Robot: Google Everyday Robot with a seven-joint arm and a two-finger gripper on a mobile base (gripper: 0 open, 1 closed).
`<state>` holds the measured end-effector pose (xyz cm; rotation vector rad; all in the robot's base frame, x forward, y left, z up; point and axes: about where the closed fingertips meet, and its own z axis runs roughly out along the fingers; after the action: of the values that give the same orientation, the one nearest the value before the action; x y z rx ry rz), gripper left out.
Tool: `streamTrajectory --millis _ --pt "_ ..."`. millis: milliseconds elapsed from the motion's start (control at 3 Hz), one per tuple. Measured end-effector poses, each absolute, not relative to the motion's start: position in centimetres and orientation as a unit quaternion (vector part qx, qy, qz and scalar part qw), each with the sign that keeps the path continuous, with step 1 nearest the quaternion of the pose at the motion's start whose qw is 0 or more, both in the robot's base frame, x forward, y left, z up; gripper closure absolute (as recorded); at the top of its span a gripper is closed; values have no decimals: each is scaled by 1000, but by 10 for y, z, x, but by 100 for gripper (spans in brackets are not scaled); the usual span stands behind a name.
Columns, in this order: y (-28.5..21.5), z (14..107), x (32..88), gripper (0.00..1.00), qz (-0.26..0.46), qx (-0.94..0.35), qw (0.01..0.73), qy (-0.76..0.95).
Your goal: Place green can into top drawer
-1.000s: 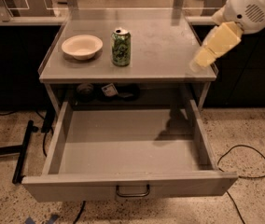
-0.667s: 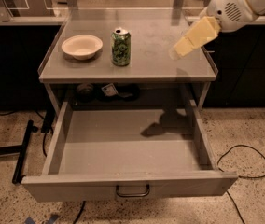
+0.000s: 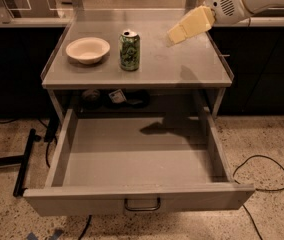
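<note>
Currently the green can stands upright on the tabletop, just beside the bowl. Gripper hovers over the table's right side, well clear of it; grip state: can't tell. Top drawer sits pulled out, ready to take the can.

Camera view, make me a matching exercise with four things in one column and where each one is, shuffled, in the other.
1 can
2 bowl
3 drawer
4 gripper

A pulled open, below the tabletop
B in the air over the tabletop's right rear
C upright, just right of the bowl
D left side of the tabletop

Pairs: 1-C, 2-D, 3-A, 4-B
</note>
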<state>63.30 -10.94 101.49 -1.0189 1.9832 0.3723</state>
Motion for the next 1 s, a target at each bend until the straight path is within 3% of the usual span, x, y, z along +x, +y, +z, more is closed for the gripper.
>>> streamTrajectory --millis 667,1000 --pt "-104 1005 644 0 147 -383 439 800" --pt "-79 985 681 0 152 -353 461 800"
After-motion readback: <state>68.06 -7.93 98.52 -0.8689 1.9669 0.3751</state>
